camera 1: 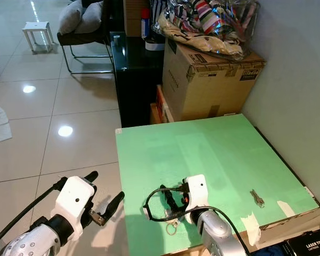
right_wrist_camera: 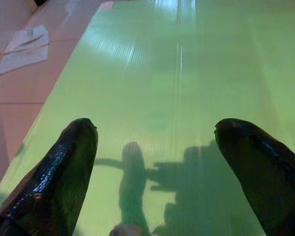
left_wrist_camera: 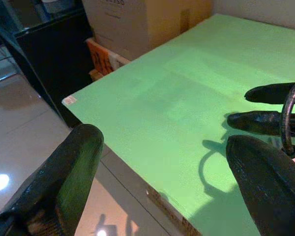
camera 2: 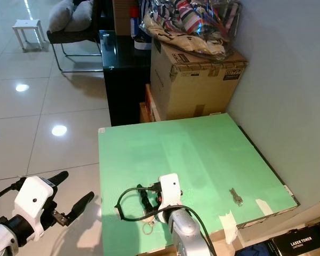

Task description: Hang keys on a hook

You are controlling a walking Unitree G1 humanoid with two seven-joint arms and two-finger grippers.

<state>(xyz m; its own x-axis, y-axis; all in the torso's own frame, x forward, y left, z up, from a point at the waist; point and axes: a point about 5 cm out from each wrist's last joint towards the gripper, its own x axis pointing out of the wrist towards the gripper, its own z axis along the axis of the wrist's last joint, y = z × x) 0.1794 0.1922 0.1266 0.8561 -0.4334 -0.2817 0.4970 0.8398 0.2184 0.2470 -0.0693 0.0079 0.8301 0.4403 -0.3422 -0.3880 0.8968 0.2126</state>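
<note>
1. I stand before a low green board (camera 1: 213,154) that lies flat, with a grey wall on my right side and a tiled floor (camera 1: 69,106) on my left.
2. My right gripper (right_wrist_camera: 155,147) is low over the near edge of the green board. Its two black fingers are spread wide apart and they hold nothing; in the right wrist view I see only the green surface and shadows between them.
3. A black cable (camera 1: 159,205) makes a loop beside my right wrist, over the board.
4. A small metal ring (camera 1: 172,229) lies on the board just below my right wrist, near the front edge. I cannot tell what is attached to it.
5. The keys (camera 1: 256,198) lie flat on the green board, toward its near right corner, well apart from my right gripper. Nothing touches them.
6. Pieces of pale tape (camera 1: 283,207) are stuck at the near right edge of the board, near the keys.
7. My left gripper (camera 1: 108,193) hangs over the tiled floor, just beside the left edge of the board. Its fingers are open and empty.
8. Behind the board stands a cardboard box (camera 1: 210,80) with a clear bag of striped cloth (camera 1: 208,24) on top, and left of it a black cabinet (camera 1: 136,80).
9. Farther back on the floor I see a chair (camera 1: 85,29) and a small white stool (camera 1: 38,34).
</note>
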